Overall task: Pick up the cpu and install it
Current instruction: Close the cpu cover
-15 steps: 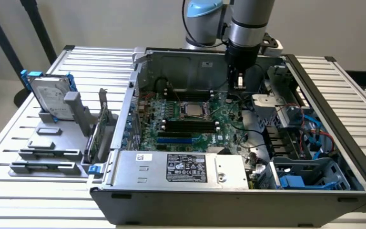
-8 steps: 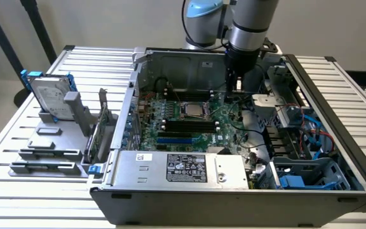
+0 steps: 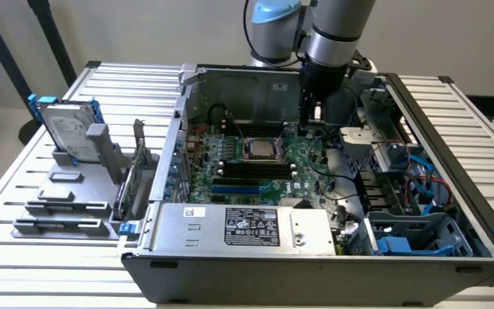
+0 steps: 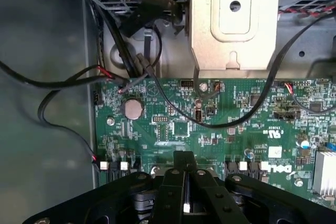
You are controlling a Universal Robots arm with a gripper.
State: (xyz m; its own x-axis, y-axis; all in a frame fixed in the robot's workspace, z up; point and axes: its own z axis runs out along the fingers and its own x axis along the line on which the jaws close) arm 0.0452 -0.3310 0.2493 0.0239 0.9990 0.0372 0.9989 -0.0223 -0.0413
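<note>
Pincer [image 3: 313, 123], pressed together with nothing visibly held, hangs low over the motherboard [image 3: 229, 183] just beside the cpu [image 3: 260, 149] lying in that motherboard's socket, so we fear it snagging loose black cables [image 4: 58, 83] or scraping components.

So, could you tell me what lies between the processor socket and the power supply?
In the exterior view, rows of slots cross that stretch of motherboard: black memory slots nearer the processor socket, a blue expansion card slot nearer the power supply.
</note>
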